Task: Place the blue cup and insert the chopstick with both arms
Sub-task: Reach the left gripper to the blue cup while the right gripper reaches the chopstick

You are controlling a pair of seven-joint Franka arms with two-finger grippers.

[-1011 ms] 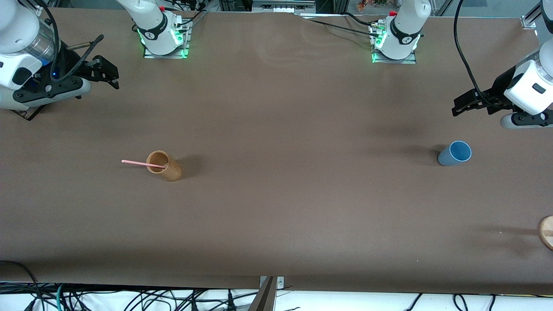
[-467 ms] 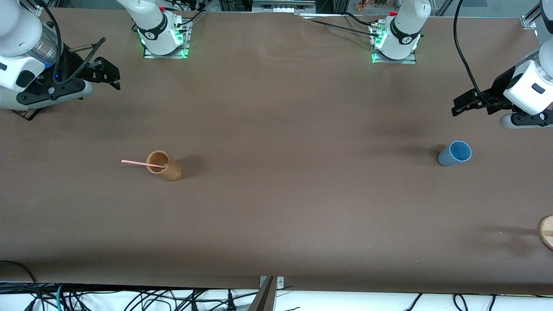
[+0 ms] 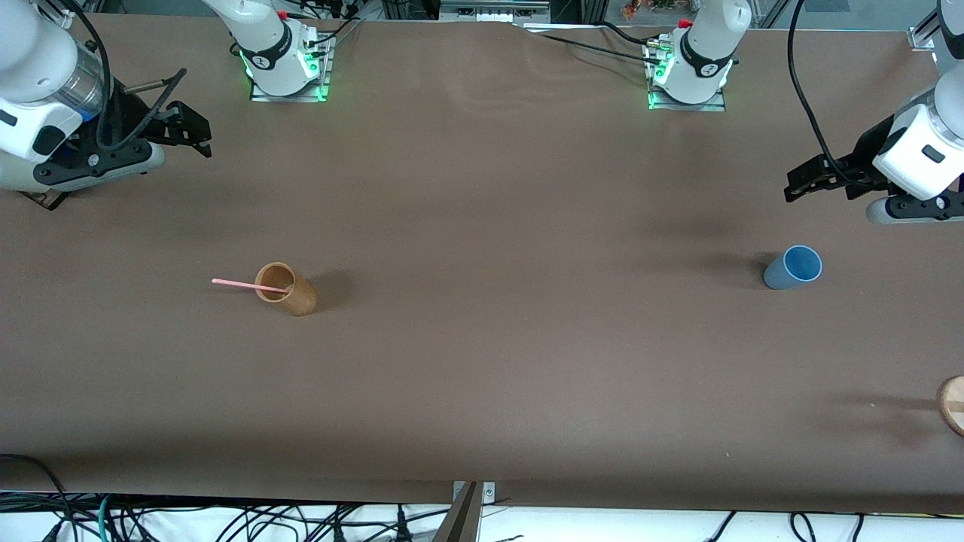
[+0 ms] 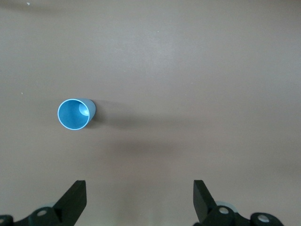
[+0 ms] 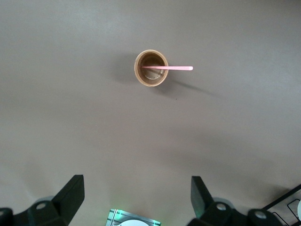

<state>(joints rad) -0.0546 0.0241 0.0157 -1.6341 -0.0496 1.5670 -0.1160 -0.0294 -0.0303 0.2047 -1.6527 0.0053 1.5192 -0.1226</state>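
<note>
Front view first: the blue cup (image 3: 792, 267) stands upright and alone toward the left arm's end of the table. The left gripper (image 3: 809, 181) hangs over bare table just beside it, holding nothing. Toward the right arm's end, the chopstick (image 3: 251, 285) leans in the brown cup (image 3: 285, 288), its free end sticking out past the rim. The right gripper (image 3: 188, 128) is up in the air over the table well apart from that cup, also empty. There's a round wooden thing (image 3: 953, 404) at the table edge near the front camera, no idea what it is.

Left wrist view: fingers (image 4: 73, 202) spread wide, the blue cup (image 4: 75, 113) off to one side of the gap rather than centred. My guess is that's the main risk: come down without lining up and a finger clips the rim and tips the cup.

Right wrist view: fingers (image 5: 70, 195) wide open too, brown cup (image 5: 151, 68) and chopstick (image 5: 167, 68) well clear of them. The stick is thin and leaning, so a slightly off pinch could miss it, or drag the brown cup over with it. And both arms have to meet later, so a crooked grasp likely means the stick misses the mouth of the blue one.
</note>
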